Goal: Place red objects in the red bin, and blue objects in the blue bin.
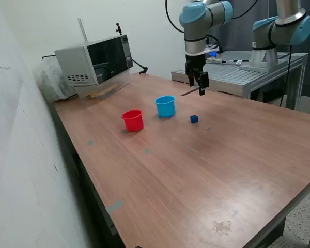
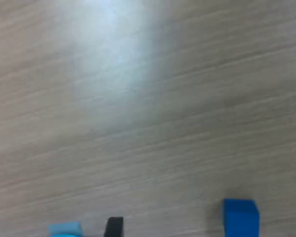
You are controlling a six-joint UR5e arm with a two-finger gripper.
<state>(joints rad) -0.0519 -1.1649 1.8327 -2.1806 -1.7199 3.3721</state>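
Room: pale wall behind; a second arm's base (image 1: 268, 49) on a metal bench (image 1: 248, 77) beyond my gripper.
Worktop (image 1: 196, 181): wood-grain laminate, matt sheen, a few worn marks; it carries everything I work with.
Microwave (image 1: 95, 62): at the far corner, well apart from my gripper, out of the working area.
Red bin (image 1: 133, 120): upright, mouth open to take drops from above; farther from my gripper than its blue neighbour.
Blue bin (image 1: 165, 106): upright, near my gripper, just beside the red bin.
Gripper (image 1: 198, 82): mine, hanging above the worktop, pointing down; nothing seen in it; how far it is parted I cannot tell.
Blue cube (image 1: 194, 119): loose on the worktop, below and near my gripper, apart from both bins, not yet sorted.
Red cubes: none in view; the bins' insides are hidden from me.
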